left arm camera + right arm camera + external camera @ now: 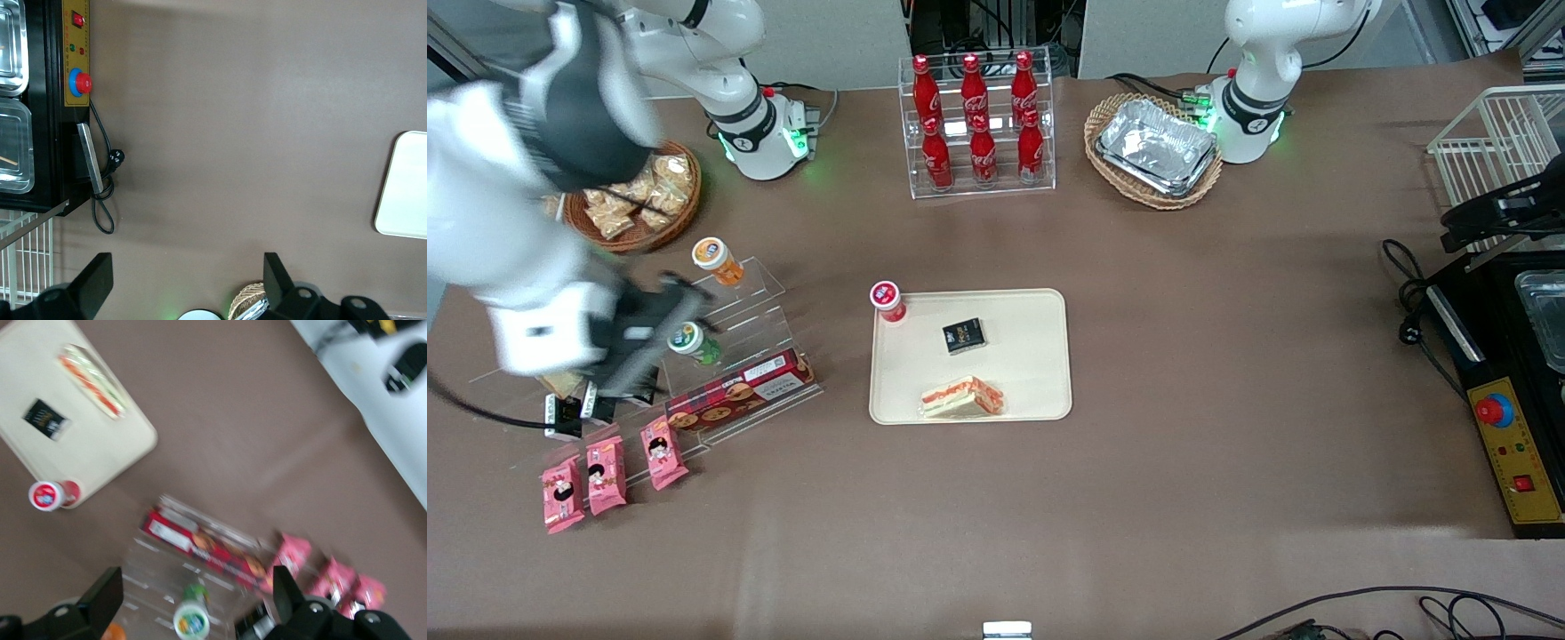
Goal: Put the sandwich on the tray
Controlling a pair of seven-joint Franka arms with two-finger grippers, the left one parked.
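Observation:
The sandwich (962,396), a clear-wrapped wedge with orange-red, white and green layers, lies on the cream-beige tray (1040,373), at the tray's edge nearest the front camera. It also shows on the tray (100,447) in the right wrist view (90,379). My right gripper (636,356) is open and empty. It hovers above the clear acrylic snack stand (756,307) toward the working arm's end of the table, well apart from the tray. A green-capped cup (191,620) lies between its fingers (100,597) in the wrist view.
A small black box (964,336) lies on the tray and a red-capped cup (887,300) stands at its corner. The stand carries an orange-capped cup (716,260), a red biscuit box (738,391) and pink packets (609,473). Cola bottles (975,120) and a basket of foil trays (1156,147) stand farther back.

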